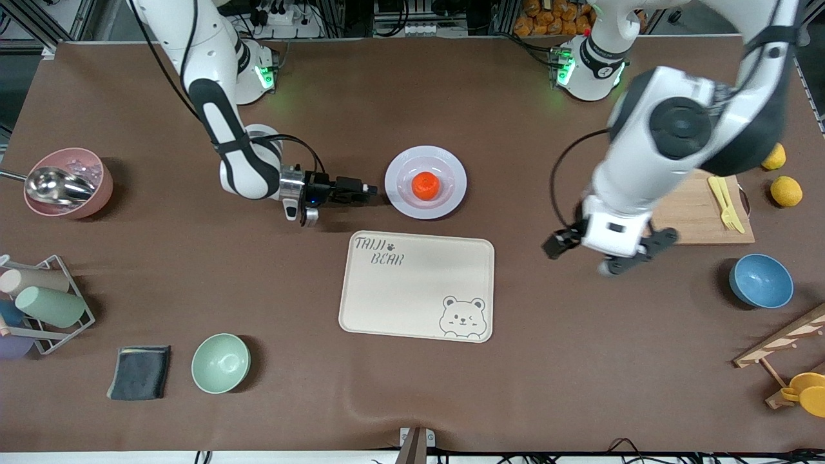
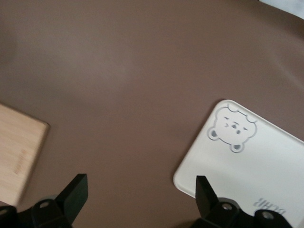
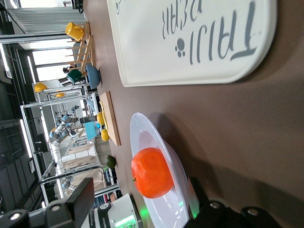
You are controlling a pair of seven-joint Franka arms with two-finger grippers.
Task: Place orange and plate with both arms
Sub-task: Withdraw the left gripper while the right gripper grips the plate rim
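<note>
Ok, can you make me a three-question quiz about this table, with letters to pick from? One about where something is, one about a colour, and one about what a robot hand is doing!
1. Where is the orange?
A. On the plate
B. On the bear tray
C. In the blue bowl

2. What colour is the bowl beside the dark folded cloth?
A. Pink
B. Mint green
C. Yellow

3. What is the left gripper doing?
A. Squeezing the orange
B. Holding a fork
C. Hanging open and empty over bare table

Answers:
1. A, the orange sits in the middle of the round plate.
2. B, the bowl next to the cloth is mint green.
3. C, its fingers stand wide apart with nothing between them, while the right gripper is at the plate's rim.
</note>
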